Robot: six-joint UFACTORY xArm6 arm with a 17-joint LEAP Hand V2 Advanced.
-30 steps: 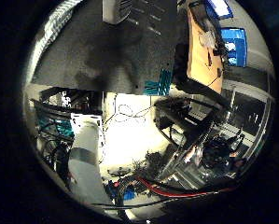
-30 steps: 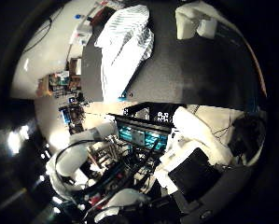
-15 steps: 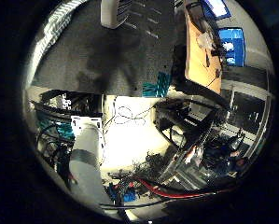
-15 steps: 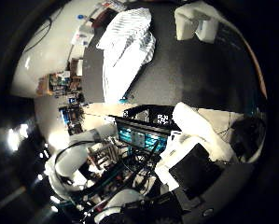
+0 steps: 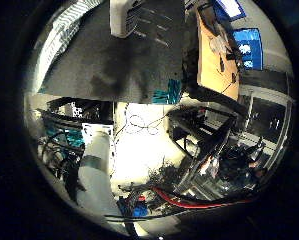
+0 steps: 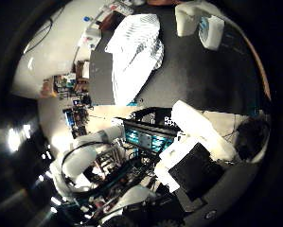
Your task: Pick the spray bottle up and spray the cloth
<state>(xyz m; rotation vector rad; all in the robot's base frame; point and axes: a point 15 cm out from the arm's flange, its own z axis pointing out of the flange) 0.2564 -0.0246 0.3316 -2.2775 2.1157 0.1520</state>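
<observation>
Robot hand (image 6: 198, 146) fingers straight, holding nothing, above dark table (image 6: 216, 80), cloth (image 6: 134, 52) beside spray bottle (image 6: 198, 21)

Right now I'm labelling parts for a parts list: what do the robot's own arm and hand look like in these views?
The hand shows chunky white shells with rounded corners over boxy black blocks. The arm is built of smooth, rounded white tube segments with dark bands at the joints. In the other palm view, a pale grey-white cylinder with a darker band reaches in from the edge.
</observation>
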